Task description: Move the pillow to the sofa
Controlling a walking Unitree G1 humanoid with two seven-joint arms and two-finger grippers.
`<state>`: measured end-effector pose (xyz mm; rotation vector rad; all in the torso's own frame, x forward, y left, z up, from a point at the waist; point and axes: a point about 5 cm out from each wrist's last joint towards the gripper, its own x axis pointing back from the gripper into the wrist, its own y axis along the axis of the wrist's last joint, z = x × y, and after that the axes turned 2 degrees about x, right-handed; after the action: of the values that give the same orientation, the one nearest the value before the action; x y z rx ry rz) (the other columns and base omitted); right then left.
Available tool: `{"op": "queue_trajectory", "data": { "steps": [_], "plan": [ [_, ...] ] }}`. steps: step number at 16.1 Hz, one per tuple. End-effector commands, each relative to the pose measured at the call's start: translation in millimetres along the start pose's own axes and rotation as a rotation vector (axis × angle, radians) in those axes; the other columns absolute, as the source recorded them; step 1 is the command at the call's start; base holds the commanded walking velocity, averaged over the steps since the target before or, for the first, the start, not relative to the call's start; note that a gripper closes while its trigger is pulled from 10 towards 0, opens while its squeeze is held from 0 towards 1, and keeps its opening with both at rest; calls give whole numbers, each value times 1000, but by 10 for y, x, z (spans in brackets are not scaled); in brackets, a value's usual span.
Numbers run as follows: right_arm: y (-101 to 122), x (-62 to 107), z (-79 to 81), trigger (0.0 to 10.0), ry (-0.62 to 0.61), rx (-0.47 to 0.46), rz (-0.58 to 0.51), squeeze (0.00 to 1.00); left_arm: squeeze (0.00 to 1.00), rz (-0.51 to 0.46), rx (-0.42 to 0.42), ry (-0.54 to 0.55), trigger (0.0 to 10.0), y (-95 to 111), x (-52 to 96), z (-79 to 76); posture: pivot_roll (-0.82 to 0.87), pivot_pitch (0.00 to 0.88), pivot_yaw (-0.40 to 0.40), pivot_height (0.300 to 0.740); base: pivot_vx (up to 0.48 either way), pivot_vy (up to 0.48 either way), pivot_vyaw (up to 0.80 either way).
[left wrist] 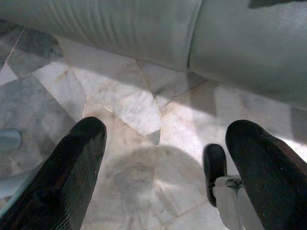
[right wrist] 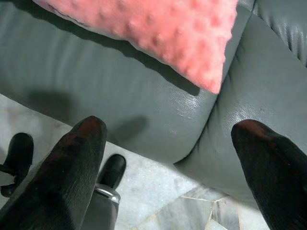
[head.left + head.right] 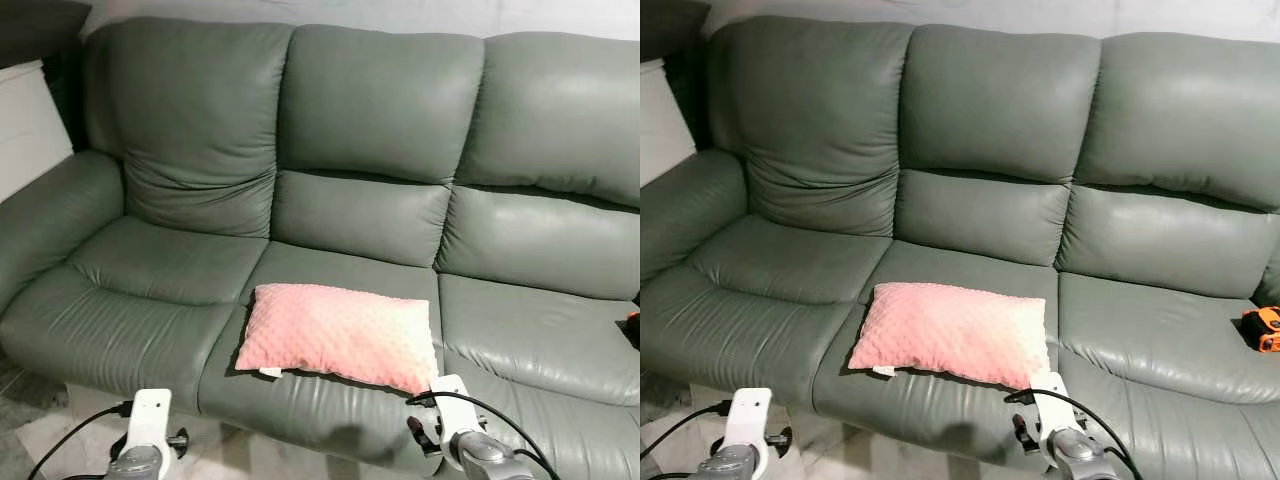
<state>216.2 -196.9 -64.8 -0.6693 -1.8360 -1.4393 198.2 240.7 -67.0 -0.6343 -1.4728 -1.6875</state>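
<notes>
A pink dimpled pillow lies flat on the middle seat of the grey-green leather sofa, near the seat's front edge. My right gripper is open, with nothing between its fingers, just above the sofa's front edge and in front of the pillow's right corner. My left gripper is open too, above the marble floor in front of the sofa's base. Both wrists show at the bottom of the eye views, the left wrist and the right wrist.
A small orange and black object rests on the right seat near the sofa's arm. A white cabinet stands at the far left beside the sofa. Pale marble tiles cover the floor before the sofa.
</notes>
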Motion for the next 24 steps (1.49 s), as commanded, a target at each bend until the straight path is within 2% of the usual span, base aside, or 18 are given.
{"op": "queue_trajectory", "data": {
  "steps": [1, 6, 8, 11, 13, 16, 22, 24],
  "plan": [
    [1, 0, 0, 10000, -5, 4, -2, 0, 0, 3, -27, -16, 10000, 18, -3, -28, -61, 0, 18, 740, 0, 0, 800],
    [-96, 5, 113, 10000, 34, 32, 28, 0, 0, 15, -31, -12, 10000, -8, -1, -34, -67, 0, 24, 740, 0, 0, 800],
    [-127, 7, 148, 10000, 54, 47, 48, 0, 0, 28, -3, 5, 10000, -43, 3, -9, -66, 0, 22, 740, 0, 0, 800],
    [-83, -9, 200, 10000, 65, 61, 50, 0, 0, 33, -20, 3, 10000, -53, 4, -4, -69, 0, 24, 740, 0, 0, 800],
    [22, -39, 323, 10000, 83, 71, 41, 0, 0, 49, -41, 0, 10000, -83, 7, -8, -73, 0, 27, 740, 0, 0, 800],
    [44, -47, 405, 10000, 105, 115, 51, 0, 0, 61, -58, -7, 10000, -103, 9, -44, -72, 0, 29, 740, 0, 0, 800],
    [9, -38, 355, 10000, 106, 144, 54, 0, 0, 52, -74, -26, 10000, -53, 6, -213, -67, 0, 18, 740, 0, 0, 771],
    [2, -36, 344, 10000, 105, 133, 52, 0, 0, 49, -72, -21, 10000, -41, 3, -163, -65, 0, 13, 740, 0, 0, 0]
  ]
}}
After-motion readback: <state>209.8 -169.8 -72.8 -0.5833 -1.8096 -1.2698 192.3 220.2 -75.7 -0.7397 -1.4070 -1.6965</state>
